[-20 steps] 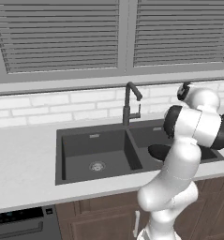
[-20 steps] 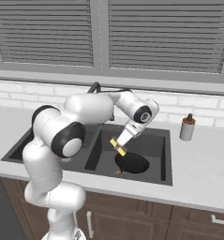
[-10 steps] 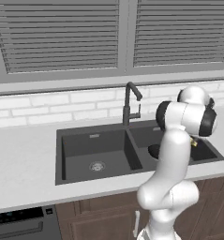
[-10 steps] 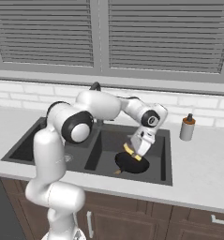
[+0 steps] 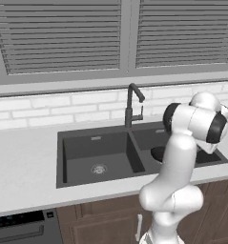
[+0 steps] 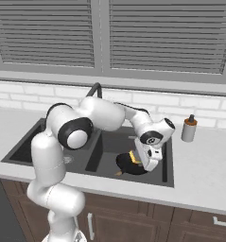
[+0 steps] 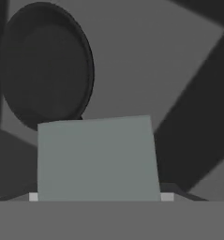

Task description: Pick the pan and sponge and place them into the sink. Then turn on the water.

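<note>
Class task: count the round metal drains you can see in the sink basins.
1. It sits in the floor of the left basin of the sink, at. The right basin holds the pan, and the arm crosses it, so a drain there may be hidden.

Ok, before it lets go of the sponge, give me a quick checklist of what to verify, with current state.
1. Pan already in the sink, right-hand basin: ok.
2. Sponge in the gripper: ok, its grey-green face fills the lower hand view and yellow shows at the fingers in the right base view.
3. Gripper over the basin, not the counter: ok.
4. Drop lands in the sink: ok, though whether on the pan or beside it: cannot tell.
5. Faucet off, no stream: ok.
</note>
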